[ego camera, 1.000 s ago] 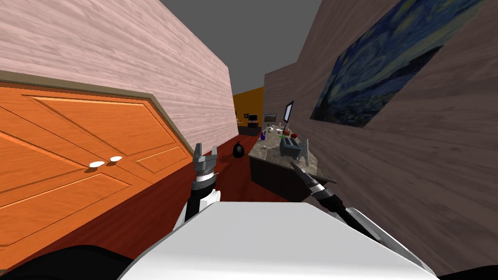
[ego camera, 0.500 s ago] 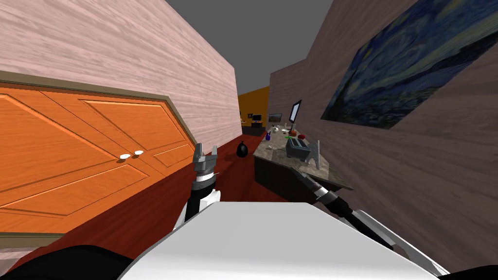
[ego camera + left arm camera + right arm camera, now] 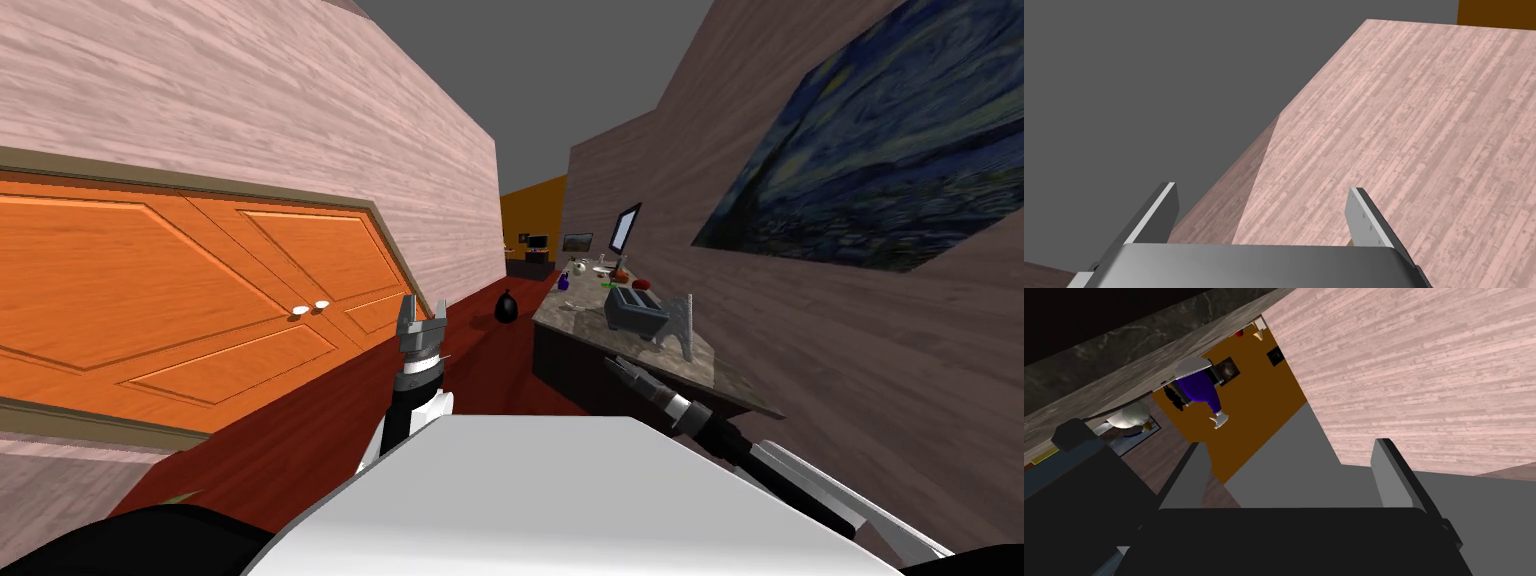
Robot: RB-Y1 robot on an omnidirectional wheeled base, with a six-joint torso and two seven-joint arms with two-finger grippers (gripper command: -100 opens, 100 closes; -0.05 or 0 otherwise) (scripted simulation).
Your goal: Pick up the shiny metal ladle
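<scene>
Your right gripper [image 3: 612,363] is spread and empty at the near edge of the counter [image 3: 578,312]. The ladle lies toward its near end, just left of the toaster [image 3: 633,308]. Your left gripper [image 3: 421,320] stands raised, also spread and empty.

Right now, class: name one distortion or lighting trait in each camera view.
Head view: the wide lens splays the walls to the corners and the roll slants the orange door. Right wrist view: rolled over, so the counter and purple vase appear inverted. Left wrist view: flat, even light, no glare or blur on the left pincer.
</scene>
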